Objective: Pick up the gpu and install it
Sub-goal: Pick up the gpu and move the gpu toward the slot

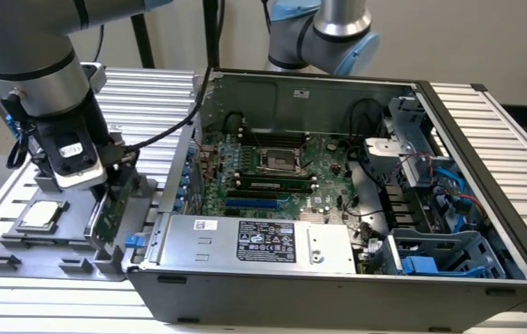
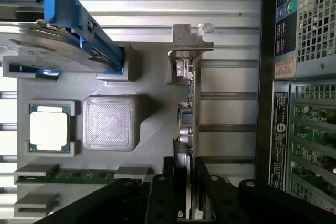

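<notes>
Black gripper (image 2: 185,183) is clamped on the gpu (image 2: 188,124), one finger on each face, near one end of the card. gpu is held on edge, out of its slot, above the grey parts tray (image 2: 152,72) edge nearest the PC case (image 1: 337,296). Its silver bracket end is lifted clear of the grey post (image 2: 190,38).

Step in hand: pick-up. Best done, I'd judge, with a straight lift, card upright, no twist, so the bracket stays clear of the post.

Further across the tray: square block (image 2: 111,123), CPU chip (image 2: 49,129), RAM stick (image 2: 79,176), hard drive in blue frame (image 2: 58,38). On the other side of the gpu, the open case and its motherboard (image 1: 282,163).
</notes>
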Robot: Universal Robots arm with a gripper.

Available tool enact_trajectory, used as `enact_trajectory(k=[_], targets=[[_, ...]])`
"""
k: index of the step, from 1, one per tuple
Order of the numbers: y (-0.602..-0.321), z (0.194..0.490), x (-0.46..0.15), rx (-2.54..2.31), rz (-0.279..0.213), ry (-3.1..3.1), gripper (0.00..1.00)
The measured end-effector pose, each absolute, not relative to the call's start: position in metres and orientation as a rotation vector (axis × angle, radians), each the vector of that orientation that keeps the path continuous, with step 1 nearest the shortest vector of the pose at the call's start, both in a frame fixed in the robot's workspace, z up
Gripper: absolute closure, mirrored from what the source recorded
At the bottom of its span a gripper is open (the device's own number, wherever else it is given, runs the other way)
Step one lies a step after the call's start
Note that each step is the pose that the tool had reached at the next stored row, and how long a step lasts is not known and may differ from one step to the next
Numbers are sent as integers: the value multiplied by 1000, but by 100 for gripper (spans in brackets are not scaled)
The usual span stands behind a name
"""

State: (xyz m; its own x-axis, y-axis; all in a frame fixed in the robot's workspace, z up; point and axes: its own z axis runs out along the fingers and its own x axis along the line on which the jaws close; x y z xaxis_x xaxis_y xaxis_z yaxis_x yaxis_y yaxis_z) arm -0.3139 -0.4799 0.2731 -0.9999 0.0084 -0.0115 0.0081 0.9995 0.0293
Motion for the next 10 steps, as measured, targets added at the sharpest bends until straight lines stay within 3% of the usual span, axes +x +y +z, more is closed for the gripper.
enact_trajectory(k=[10], targets=[[-480,319,-309,13,46,3132,73]])
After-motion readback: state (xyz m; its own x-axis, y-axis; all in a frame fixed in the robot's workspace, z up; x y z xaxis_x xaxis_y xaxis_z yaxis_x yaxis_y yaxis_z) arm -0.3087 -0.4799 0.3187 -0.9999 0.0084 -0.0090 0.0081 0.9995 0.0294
